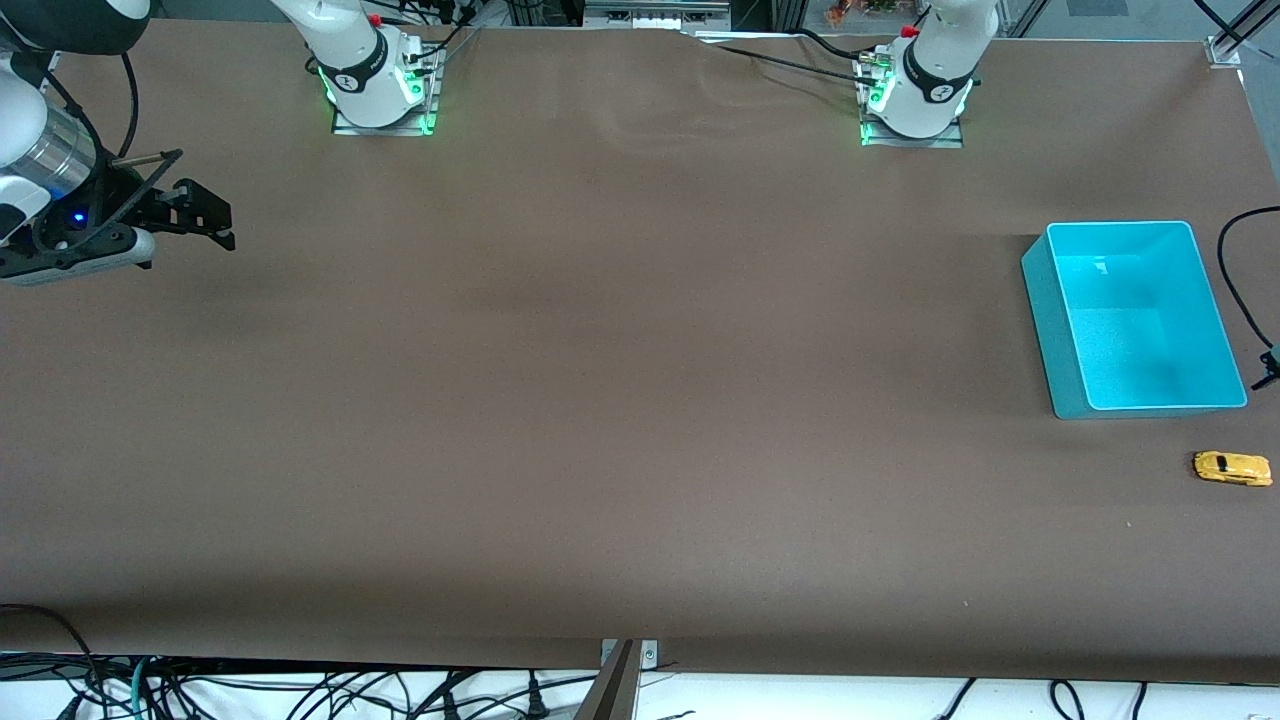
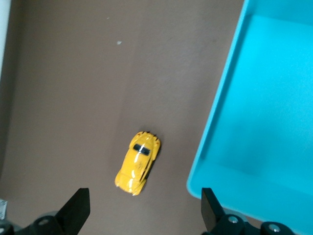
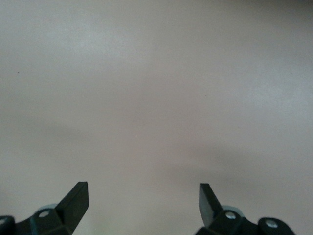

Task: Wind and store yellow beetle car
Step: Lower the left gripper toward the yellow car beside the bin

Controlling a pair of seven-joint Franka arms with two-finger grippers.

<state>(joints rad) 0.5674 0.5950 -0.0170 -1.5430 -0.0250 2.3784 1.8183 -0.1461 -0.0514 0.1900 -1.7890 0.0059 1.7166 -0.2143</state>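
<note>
Overhead, our left end effector point(image 2: 142, 208) hangs spread above the yellow beetle car point(image 2: 138, 162) for pickup; the right end effector point(image 3: 143, 200) waits, spread too.

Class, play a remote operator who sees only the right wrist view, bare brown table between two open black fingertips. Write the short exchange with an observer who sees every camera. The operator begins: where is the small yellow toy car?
Observer: The small yellow toy car sits on the brown table at the left arm's end, nearer the front camera than the turquoise plastic bin.
Operator: Is it in the bin?
Observer: No, beside it, apart; the bin looks empty.
Operator: Where is the left gripper?
Observer: The left gripper hangs open over the car.
Operator: And mine?
Observer: The right gripper waits open at its own end.
</note>
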